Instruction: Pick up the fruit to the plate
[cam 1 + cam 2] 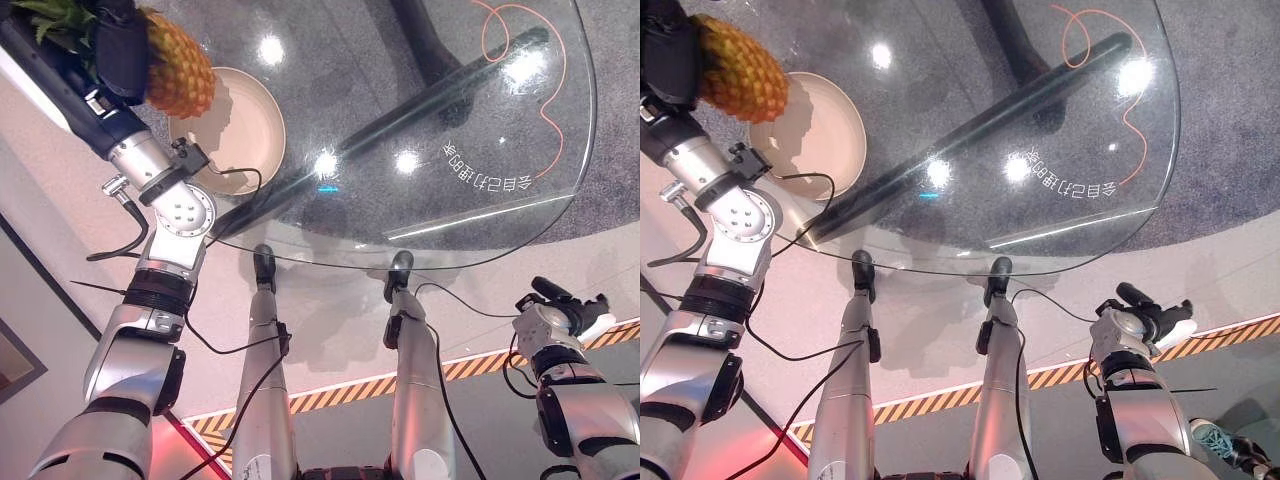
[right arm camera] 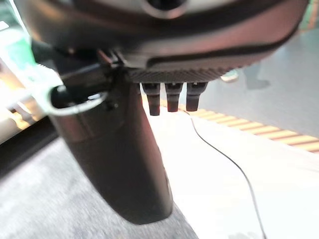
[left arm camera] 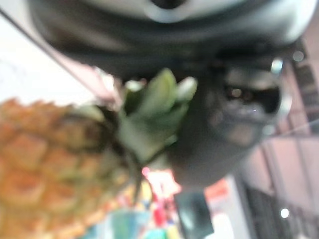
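1. The left hand point(image 1: 122, 48) is gripping the pineapple point(image 1: 180, 62), with its dark fingers curling round the fruit where the body meets the leafy crown point(image 1: 60, 22).
2. The left arm is holding the pineapple in the air at the far left of the round glass table point(image 1: 400, 120), above the table's left edge.
3. In the eye views the pineapple's lower end is overlapping the far left rim of the beige plate point(image 1: 245, 130); the fruit is sitting above the plate, not resting on it.
4. The beige plate is lying at the left side of the glass table and is carrying nothing.
5. The left wrist view is showing the pineapple's orange, scaled body point(image 3: 45, 164) and green leaves point(image 3: 152, 112) close against the dark hand point(image 3: 219, 134).
6. The right hand point(image 1: 572, 300) is hanging low at the right, off the near edge of the table and well apart from the plate, holding nothing. Its fingers are mostly open, bent slightly toward the palm, as the right wrist view point(image 2: 119, 164) confirms.
7. An orange cable point(image 1: 545, 90) is looping beneath the far right part of the glass.
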